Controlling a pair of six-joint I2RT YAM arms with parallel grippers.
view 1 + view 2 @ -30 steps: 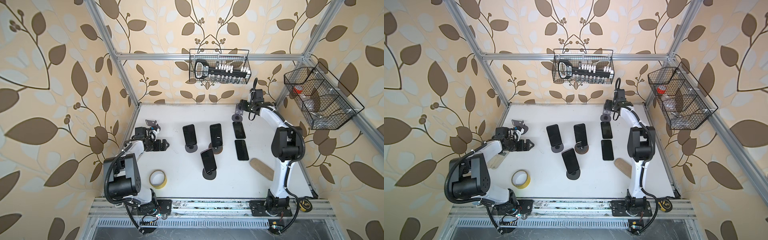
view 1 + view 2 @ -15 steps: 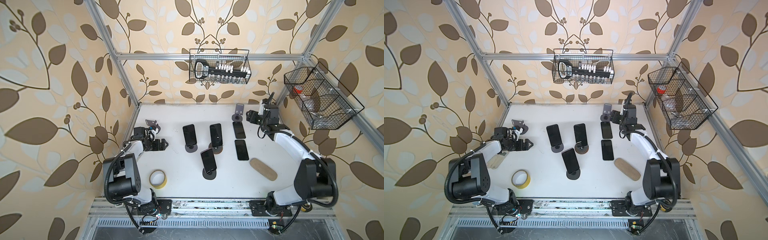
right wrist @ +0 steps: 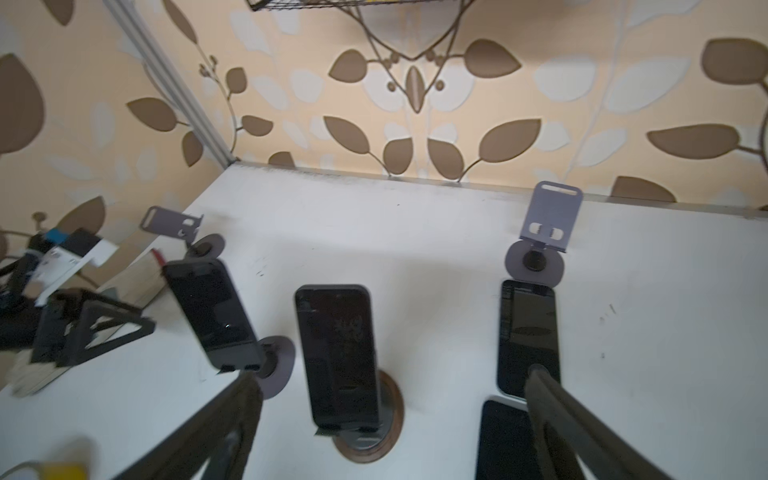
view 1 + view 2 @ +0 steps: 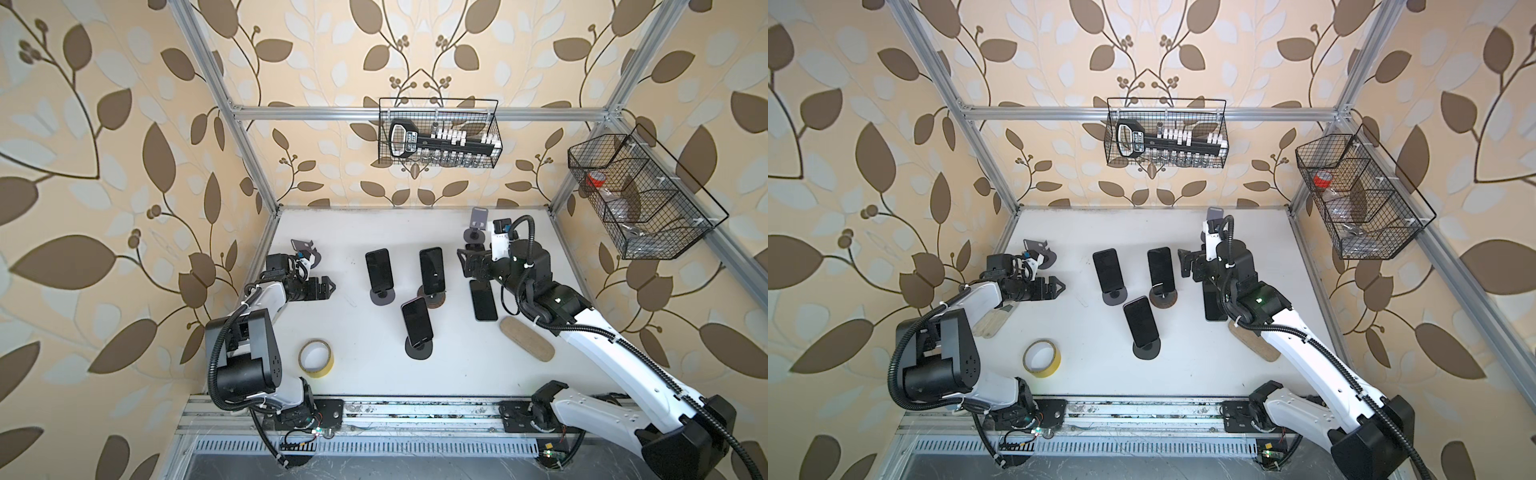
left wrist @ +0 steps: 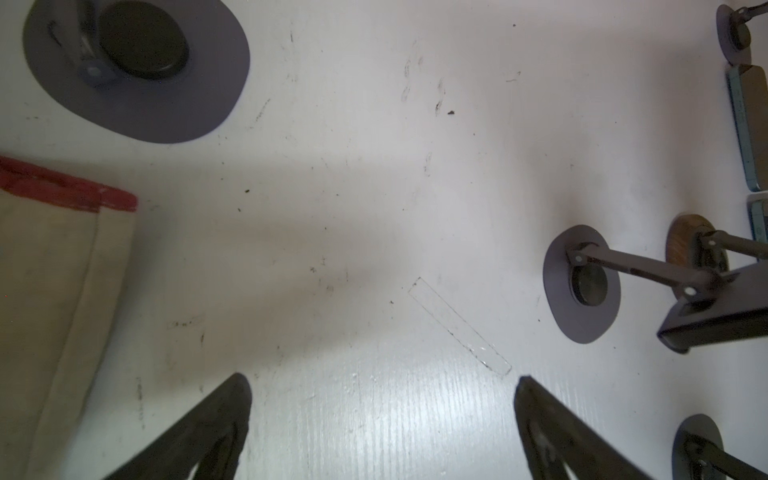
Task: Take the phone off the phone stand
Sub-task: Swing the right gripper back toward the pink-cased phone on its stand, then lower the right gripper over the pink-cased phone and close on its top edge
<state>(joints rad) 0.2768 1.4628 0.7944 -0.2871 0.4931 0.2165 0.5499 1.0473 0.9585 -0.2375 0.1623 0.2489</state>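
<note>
The right claw (image 4: 462,264), now spread wide and empty, has been swung from the bare back stand (image 4: 478,216) toward the phone (image 4: 431,270) propped on the brown-based phone stand (image 4: 438,301) on the tabletop (image 4: 353,332), so another removal seems begun; the left claw (image 4: 328,287) is held open.

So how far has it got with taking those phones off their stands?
Looks partly done: one flat phone and a second flat phone lie by an empty stand. In hand: nothing; the right gripper is open, facing the middle phone; the left gripper is open too. Left: three on stands, with the left phone and near phone.
</note>
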